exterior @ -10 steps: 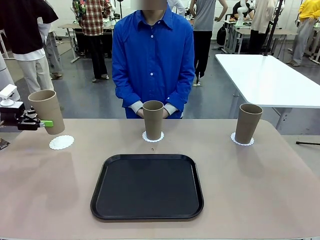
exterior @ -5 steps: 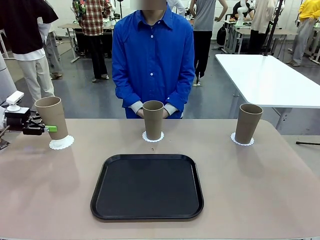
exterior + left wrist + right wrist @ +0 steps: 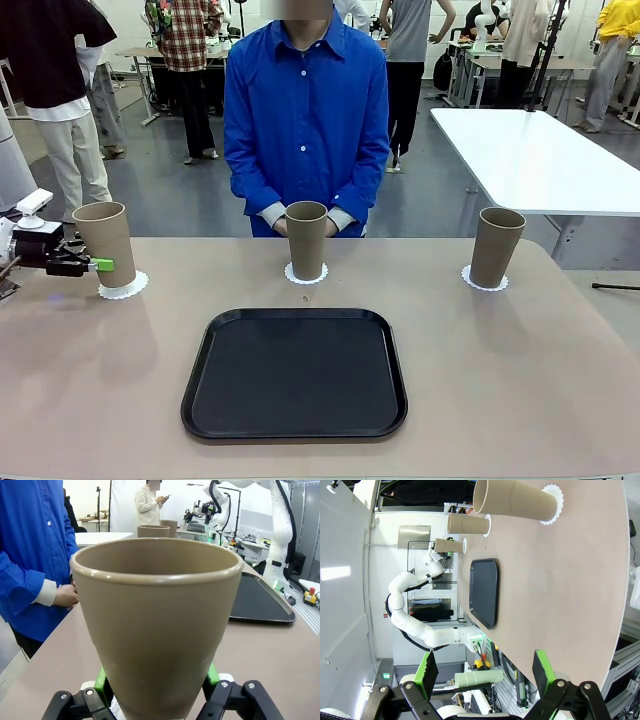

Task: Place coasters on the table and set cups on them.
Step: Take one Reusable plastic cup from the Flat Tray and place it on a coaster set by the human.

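Note:
Three khaki cups stand on the beige table (image 3: pixel 520 380). The left cup (image 3: pixel 105 245) leans slightly on a white scalloped coaster (image 3: pixel 122 286), and my left gripper (image 3: pixel 95 264) is shut on its lower part. In the left wrist view this cup (image 3: pixel 157 620) is close up, with a green pad (image 3: pixel 101 680) pressed against each side. The middle cup (image 3: pixel 306 240) is on its coaster (image 3: pixel 306 273) in front of the person. The right cup (image 3: pixel 497 246) stands on a coaster (image 3: pixel 484 279). My right gripper (image 3: pixel 485 675) is open with nothing in it, back from the table, seeing the right cup (image 3: pixel 515 502) sideways.
A black tray (image 3: pixel 295 373) lies in the middle of the table, near my side. The person in a blue shirt (image 3: pixel 305 120) stands at the far edge, hands together behind the middle cup. A white table (image 3: pixel 530 160) stands behind on the right.
The left cup came down from a tilted hold in the air and now leans slightly on the left coaster, my left gripper still closed on it.

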Controlling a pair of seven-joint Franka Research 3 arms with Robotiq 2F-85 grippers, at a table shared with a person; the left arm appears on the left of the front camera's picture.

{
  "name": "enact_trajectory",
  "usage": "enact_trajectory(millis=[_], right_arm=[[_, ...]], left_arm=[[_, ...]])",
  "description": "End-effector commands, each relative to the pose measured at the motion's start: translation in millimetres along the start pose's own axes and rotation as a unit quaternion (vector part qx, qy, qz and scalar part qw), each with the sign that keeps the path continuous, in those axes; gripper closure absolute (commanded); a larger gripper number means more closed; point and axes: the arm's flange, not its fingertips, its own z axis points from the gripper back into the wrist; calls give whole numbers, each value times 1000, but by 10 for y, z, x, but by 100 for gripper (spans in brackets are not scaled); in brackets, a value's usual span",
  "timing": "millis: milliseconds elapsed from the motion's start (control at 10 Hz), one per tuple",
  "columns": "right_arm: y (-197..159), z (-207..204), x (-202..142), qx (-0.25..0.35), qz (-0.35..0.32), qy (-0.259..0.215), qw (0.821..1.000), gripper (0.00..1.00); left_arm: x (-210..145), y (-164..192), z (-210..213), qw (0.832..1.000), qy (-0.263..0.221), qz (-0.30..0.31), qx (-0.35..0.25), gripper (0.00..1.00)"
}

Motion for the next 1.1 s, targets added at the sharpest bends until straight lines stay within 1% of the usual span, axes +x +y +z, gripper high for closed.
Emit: enact_trajectory(millis=[0, 200, 700, 1000], right_arm=[[12, 7, -4, -2, -3, -1, 1000, 0], [12, 7, -4, -2, -3, -1, 1000, 0], [12, 7, -4, -2, -3, -1, 1000, 0], [12, 7, -4, -2, -3, -1, 1000, 0]], left_arm=[[25, 37, 52, 1000, -7, -2, -15, 16], [25, 50, 47, 1000, -13, -10, -24, 16], [-116, 61, -10, 999, -16, -24, -28, 16], [-147, 77, -19, 999, -10, -26, -31, 16]])
